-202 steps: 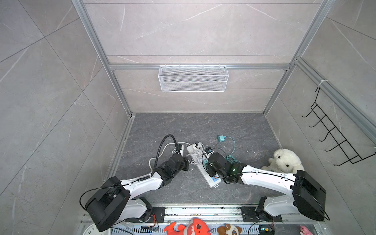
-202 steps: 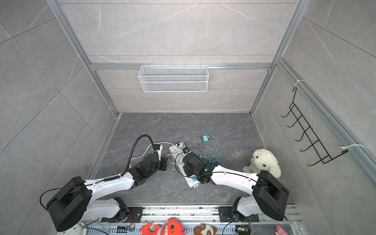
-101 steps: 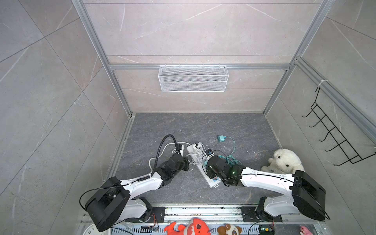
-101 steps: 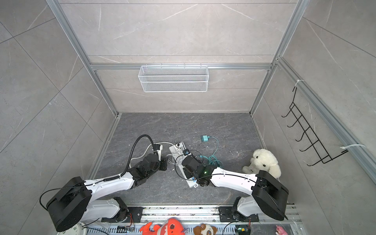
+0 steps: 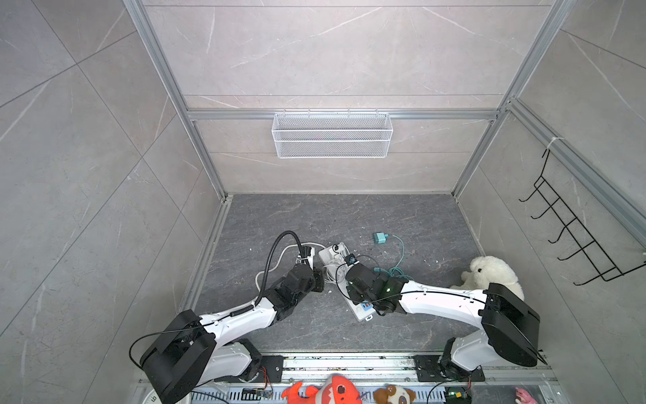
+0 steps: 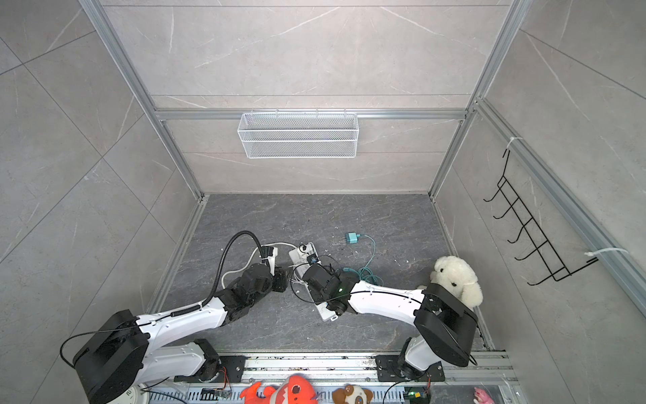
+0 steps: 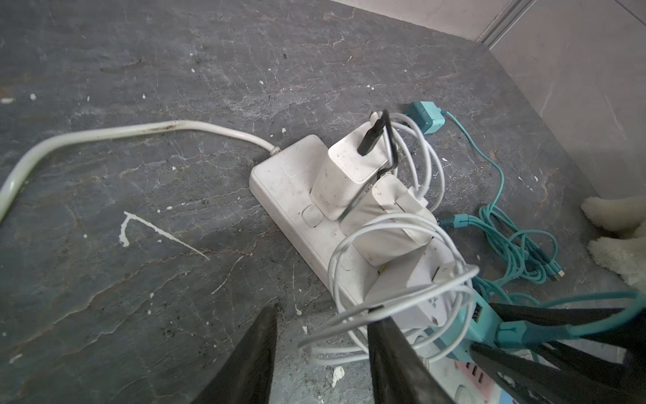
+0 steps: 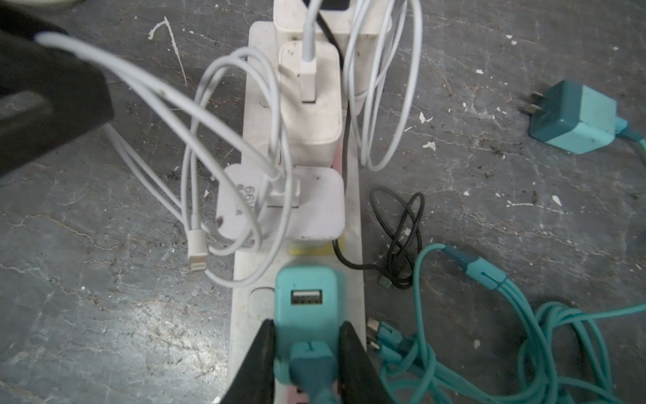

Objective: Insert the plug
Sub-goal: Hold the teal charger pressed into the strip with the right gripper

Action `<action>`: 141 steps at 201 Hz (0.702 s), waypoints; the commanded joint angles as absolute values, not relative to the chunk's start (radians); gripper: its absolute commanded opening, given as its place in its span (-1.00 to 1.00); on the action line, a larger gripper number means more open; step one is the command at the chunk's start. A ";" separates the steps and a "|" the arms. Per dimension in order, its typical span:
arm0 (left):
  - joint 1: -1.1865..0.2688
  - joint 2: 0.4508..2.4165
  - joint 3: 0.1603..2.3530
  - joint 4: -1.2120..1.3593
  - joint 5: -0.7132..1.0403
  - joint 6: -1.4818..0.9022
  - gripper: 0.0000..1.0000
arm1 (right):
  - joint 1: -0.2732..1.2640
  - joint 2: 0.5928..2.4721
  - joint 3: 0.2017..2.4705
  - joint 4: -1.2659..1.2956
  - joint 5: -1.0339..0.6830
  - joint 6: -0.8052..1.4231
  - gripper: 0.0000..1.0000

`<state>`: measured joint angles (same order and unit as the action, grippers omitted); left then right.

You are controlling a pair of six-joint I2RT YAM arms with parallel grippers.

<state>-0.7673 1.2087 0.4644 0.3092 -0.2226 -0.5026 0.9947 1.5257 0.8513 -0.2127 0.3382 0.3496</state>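
Gripping the teal USB charger (image 8: 307, 297) at lower centre, the right pincer (image 8: 307, 325) holds it on the power strip (image 8: 241, 314), seemingly nearly seated; the left pincer (image 7: 323, 314) gapes empty.

We see a tabletop (image 7: 140, 87) of dark, matt, stone-like slab, rough-veined and flecked with white. The power strip (image 7: 279, 182) is white plastic, scuffed and grimy. The teal plug (image 8: 307, 314) is smooth, faintly glossy plastic. The plush toy (image 5: 496, 273) is fluffy white cloth; the basket (image 5: 332, 140) is white-coated wire mesh.
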 commanded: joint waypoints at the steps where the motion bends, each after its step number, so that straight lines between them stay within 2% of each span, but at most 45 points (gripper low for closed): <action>1: -0.761 1.177 0.479 0.304 -0.204 -0.490 0.05 | 1.003 1.609 0.814 -0.333 0.258 0.374 -1.00; 23: -0.761 1.168 0.472 0.297 -0.196 -0.495 0.17 | 1.004 1.655 0.831 -0.333 0.255 0.376 -1.00; 51: -0.761 1.117 0.452 0.271 -0.227 -0.498 0.20 | 1.003 1.742 0.905 -0.337 0.261 0.374 -1.00; 99: -0.761 0.906 0.435 0.087 -0.402 -0.473 0.45 | 1.002 1.873 1.057 -0.305 0.246 0.339 -1.00; 141: -0.761 0.786 0.420 -0.015 -0.504 -0.469 0.51 | 0.985 2.031 1.266 -0.315 0.199 0.278 -0.98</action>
<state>-0.7666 0.8322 0.4370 0.0662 -0.3988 -0.4908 0.9916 1.8782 1.2312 -0.1974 0.3477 0.3305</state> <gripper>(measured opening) 0.748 0.271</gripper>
